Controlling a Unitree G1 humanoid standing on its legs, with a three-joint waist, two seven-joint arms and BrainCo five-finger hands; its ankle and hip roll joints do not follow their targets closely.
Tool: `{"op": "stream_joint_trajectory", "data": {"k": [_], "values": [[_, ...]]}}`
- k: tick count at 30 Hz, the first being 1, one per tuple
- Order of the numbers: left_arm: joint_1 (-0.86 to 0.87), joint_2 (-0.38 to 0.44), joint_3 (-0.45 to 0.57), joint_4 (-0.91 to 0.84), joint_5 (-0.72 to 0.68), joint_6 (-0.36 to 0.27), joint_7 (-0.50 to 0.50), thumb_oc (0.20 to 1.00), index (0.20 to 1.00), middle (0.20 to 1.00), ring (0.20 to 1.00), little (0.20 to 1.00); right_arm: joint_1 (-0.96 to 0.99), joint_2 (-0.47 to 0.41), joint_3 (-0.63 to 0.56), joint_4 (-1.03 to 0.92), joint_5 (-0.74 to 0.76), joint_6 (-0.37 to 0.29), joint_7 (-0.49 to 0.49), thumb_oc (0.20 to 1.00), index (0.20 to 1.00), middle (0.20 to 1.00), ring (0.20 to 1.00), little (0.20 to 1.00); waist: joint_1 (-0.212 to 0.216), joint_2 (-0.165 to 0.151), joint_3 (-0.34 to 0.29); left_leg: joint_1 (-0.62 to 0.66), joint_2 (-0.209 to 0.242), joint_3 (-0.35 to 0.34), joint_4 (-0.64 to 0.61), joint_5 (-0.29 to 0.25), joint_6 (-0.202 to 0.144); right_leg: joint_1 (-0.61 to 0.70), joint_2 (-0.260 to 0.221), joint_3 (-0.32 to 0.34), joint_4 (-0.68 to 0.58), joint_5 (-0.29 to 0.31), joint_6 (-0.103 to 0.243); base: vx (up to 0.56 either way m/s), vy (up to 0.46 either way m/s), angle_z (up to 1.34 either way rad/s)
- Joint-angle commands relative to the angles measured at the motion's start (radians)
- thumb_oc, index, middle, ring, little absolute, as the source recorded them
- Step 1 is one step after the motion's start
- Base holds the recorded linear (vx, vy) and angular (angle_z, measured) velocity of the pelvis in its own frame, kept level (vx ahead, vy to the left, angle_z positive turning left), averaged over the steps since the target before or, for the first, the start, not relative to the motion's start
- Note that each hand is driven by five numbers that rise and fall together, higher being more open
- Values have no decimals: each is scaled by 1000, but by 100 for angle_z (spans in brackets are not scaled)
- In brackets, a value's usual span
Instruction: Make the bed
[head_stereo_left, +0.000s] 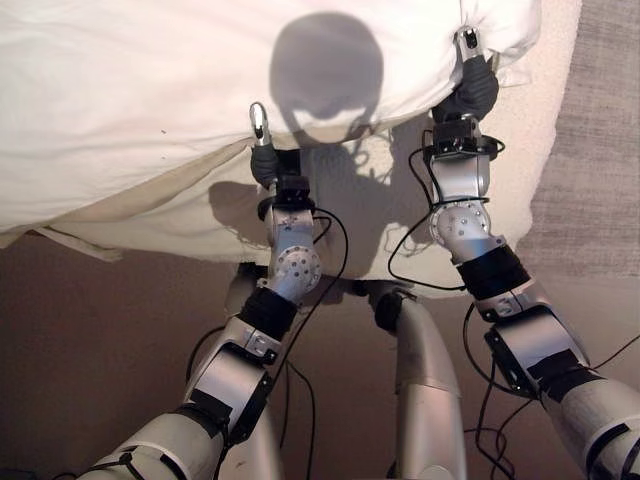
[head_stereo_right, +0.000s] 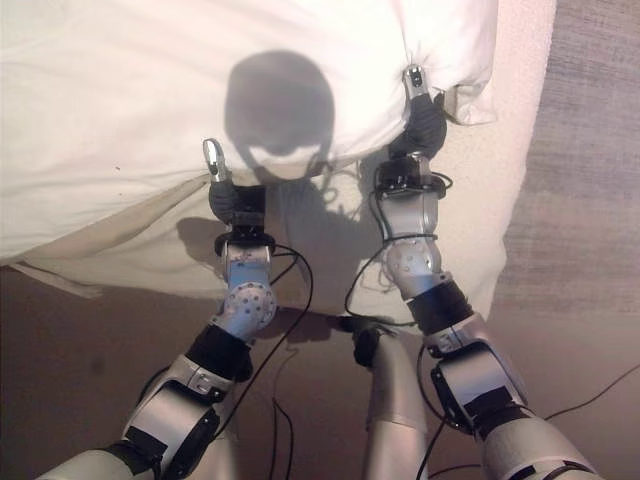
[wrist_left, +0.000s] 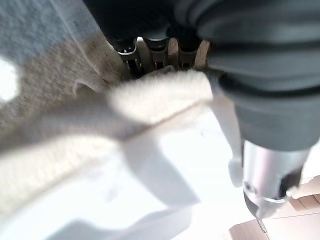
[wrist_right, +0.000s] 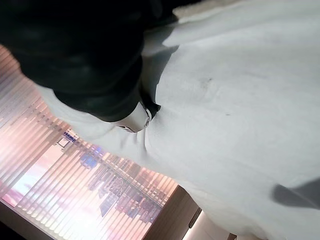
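While both arms reach out over the brown floor (head_stereo_left: 90, 350), each hand ends up at the near edge of the bed. Left hand (head_stereo_left: 264, 160) has its thumb lying on top of the white blanket (head_stereo_left: 130, 90), and in the left wrist view the fingers (wrist_left: 150, 50) go under the fold of cloth, so it's open around the blanket edge. Just below and around that hand is the cream sheet (head_stereo_left: 190, 225) covering the mattress, hanging toward the floor. Right hand (head_stereo_left: 474, 85) sits farther out than the left one, near the blanket's corner, thumb on top of the white cloth and the rest tucked beneath it, so it's clamped on the blanket. Past both hands the blanket spreads away over the bed. Beyond the right hand's outer side there's a grey rug (head_stereo_left: 600, 130)
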Motion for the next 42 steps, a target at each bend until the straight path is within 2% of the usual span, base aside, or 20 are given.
{"op": "stream_joint_trajectory", "data": {"k": [1, 10, 23, 30, 31, 32, 33, 34, 42], "values": [[-160, -50, -80, -52, 95, 15, -40, 1000, 1000, 1000, 1000, 1000, 56, 17, -38, -123, -59, -56, 33, 200, 200, 200, 200, 200, -31, -10, -107, 17, 33, 19, 165, -243, 4, -37, 103, 33, -90, 102, 90, 0, 0, 0], [-192, -73, -100, -73, 97, 19, -36, 1000, 1000, 1000, 1000, 1000, 89, 41, -39, -132, -77, -40, 35, 200, 200, 200, 200, 200, -39, -7, -112, 8, 32, 21, 170, -244, 7, -43, 106, 38, -91, 106, 87, 0, 0, 0], [-181, -137, -176, -46, 66, 52, -62, 1000, 1000, 1000, 1000, 1000, 84, 42, -12, -132, -71, -45, 16, 200, 200, 200, 200, 200, -45, -25, -103, 8, 36, 26, 181, -247, 11, -43, 112, 41, -96, 115, 86, -4, -2, -1], [-172, -143, -193, -30, 57, 65, -72, 1000, 1000, 1000, 1000, 1000, 81, 31, 5, -130, -62, -43, 19, 200, 200, 200, 200, 200, -46, -27, -102, 7, 41, 31, 193, -253, 13, -48, 113, 47, -90, 112, 85, 4, -4, -4], [-169, -140, -191, -31, 56, 65, -73, 561, 561, 561, 561, 561, 81, 30, 5, -131, -63, -42, 18, 200, 200, 200, 200, 200, -45, -28, -102, 6, 40, 29, 196, -253, 13, -49, 114, 48, -89, 112, 85, 4, -8, -4], [-167, -138, -189, -31, 56, 64, -72, 507, 507, 507, 507, 507, 82, 29, 2, -132, -65, -42, 17, 200, 200, 200, 200, 200, -45, -27, -102, 4, 40, 29, 199, -254, 14, -51, 114, 50, -87, 112, 84, 0, -6, -4], [-167, -137, -188, -36, 50, 64, -75, 332, 332, 332, 332, 332, 84, 30, 3, -132, -67, -41, 16, 200, 200, 200, 200, 200, -45, -26, -102, 2, 40, 29, 201, -255, 14, -51, 114, 50, -87, 111, 83, 1, -3, -3], [-164, -131, -185, -36, 54, 67, -74, 200, 200, 200, 200, 200, 87, 32, -1, -133, -70, -40, 17, 200, 200, 200, 200, 200, -45, -24, -103, 0, 40, 28, 203, -256, 15, -51, 113, 49, -88, 111, 83, 0, 0, 0], [-143, -92, -154, -75, 97, 56, -50, 200, 200, 200, 200, 200, 101, 38, -18, -139, -89, -39, 14, 200, 200, 200, 200, 200, -41, -11, -111, -5, 33, 23, 196, -256, 18, -55, 108, 43, -83, 110, 82, 0, 0, 0]]}}
